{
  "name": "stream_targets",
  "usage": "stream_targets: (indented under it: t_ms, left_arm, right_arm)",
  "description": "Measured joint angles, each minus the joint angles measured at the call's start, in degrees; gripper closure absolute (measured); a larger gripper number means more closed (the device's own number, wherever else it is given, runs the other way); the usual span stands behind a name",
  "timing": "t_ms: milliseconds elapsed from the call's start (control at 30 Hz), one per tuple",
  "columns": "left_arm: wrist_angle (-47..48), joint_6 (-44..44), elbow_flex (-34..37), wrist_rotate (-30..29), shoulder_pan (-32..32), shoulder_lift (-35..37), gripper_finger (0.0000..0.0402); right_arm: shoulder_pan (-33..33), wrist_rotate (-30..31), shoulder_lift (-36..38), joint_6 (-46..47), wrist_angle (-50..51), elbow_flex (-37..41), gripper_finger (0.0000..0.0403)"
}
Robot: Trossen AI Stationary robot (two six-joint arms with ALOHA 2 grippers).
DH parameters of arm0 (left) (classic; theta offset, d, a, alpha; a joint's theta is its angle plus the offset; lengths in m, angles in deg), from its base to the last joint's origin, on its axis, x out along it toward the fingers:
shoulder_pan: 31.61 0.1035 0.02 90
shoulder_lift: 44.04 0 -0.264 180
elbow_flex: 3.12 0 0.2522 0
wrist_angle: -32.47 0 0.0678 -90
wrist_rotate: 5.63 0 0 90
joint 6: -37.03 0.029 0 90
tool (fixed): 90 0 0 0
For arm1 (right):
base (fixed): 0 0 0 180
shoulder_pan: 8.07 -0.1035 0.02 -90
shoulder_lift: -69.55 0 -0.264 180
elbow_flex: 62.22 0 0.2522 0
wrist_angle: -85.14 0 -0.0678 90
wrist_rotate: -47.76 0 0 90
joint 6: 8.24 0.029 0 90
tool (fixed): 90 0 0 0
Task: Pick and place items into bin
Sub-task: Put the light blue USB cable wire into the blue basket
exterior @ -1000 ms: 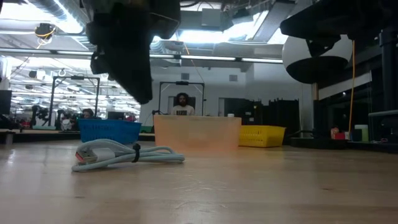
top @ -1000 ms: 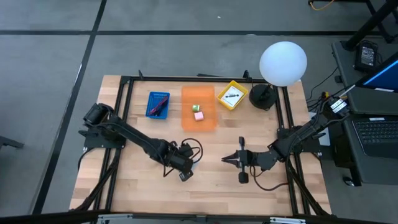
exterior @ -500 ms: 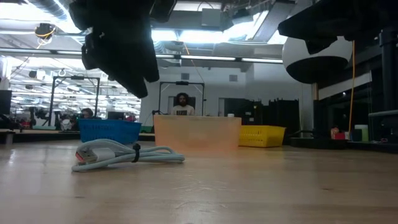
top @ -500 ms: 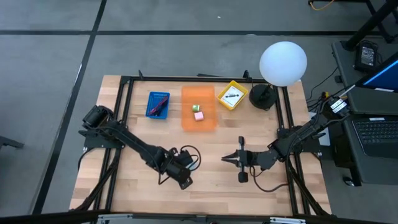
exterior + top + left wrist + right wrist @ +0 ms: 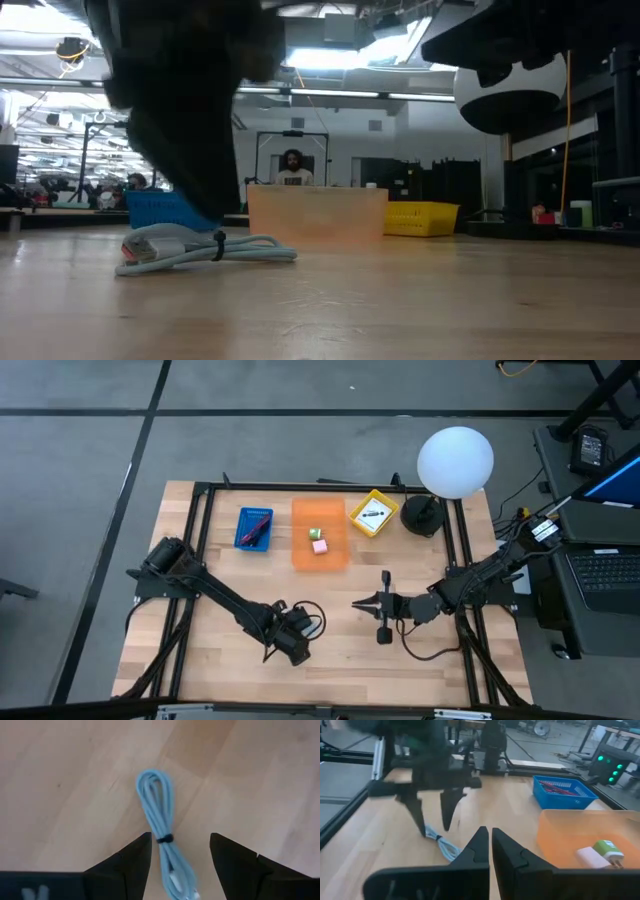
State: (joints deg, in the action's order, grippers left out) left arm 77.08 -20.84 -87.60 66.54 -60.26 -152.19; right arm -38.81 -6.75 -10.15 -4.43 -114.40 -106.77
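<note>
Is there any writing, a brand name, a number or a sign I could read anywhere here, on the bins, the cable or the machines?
None can be read.
Blue bin, orange bin, yellow bin: no lettering shows.
Light-blue cable: plain, no print.
White globe lamp: plain.
Left gripper and right gripper: plain dark fingers.
Room behind the table, low view: any signs there are too small and blurred to read.

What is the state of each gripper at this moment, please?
Left gripper: open, fingers on either side of the light-blue cable, not holding it.
Right gripper: shut, holding nothing.
</note>
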Motion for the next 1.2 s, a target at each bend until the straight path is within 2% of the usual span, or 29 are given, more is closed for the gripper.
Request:
stream_targets:
  t_ms: [200,367,567,733,833,1067,1200]
  left_arm:
    - [0.7,0.0,0.0,0.2,1.3,-4.1,0.0206]
    - [1.6,3.1,-0.3,5.5,2.9,-5.4,0.0226]
    - [4.7,6.7,-0.3,8.4,3.9,-4.6,0.0296]
    - [6.0,16.7,-0.2,14.8,5.2,-3.2,0.0366]
    - [7.4,20.3,0.0,17.9,5.6,-2.4,0.0370]
    - [14.3,25.5,0.0,16.4,6.7,0.4,0.0357]
    - [14.5,30.3,0.0,16.2,6.7,2.3,0.0359]
  right_arm:
    - [2.2,0.0,0.0,0.0,-0.3,0.0,0.0398]
    - [3.8,0.0,0.0,0.0,-0.4,0.0,0.0398]
    - [5.7,-0.1,0.0,0.0,-0.4,0.0,0.0398]
    - [7.2,-0.1,0.0,-1.0,-0.4,0.0,0.0398]
    - [7.8,-0.2,0.0,-1.5,-0.6,0.0,0.0398]
    - [9.2,-0.2,0.0,-1.5,-0.8,0.0,0.0398]
    - [9.7,-0.2,0.0,-1.5,-0.7,0.0,0.0398]
